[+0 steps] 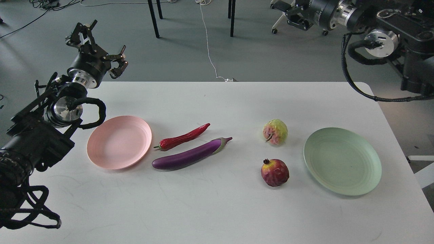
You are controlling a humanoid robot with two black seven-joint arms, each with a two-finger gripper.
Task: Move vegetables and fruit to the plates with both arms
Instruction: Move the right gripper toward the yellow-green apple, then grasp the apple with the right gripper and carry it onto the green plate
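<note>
On the white table lie a pale pink plate (118, 144), a red chili pepper (183, 137), a purple eggplant (190, 155), a bumpy yellow-green and pink fruit (275, 131), a dark red pomegranate (275, 172) and a mint green plate (342, 162). Both plates are bare. My left gripper (99, 46) is open and empty, raised beyond the table's back left corner. My right gripper (290, 14) is open and empty, high at the top edge of the view, far beyond the table's back edge and partly cut off.
The table (217, 210) has rounded corners, and its edges lie close to both plates. Behind it on the grey floor are dark table legs (153, 18), a white cable (208, 51) and the wheeled base of a chair (298, 31).
</note>
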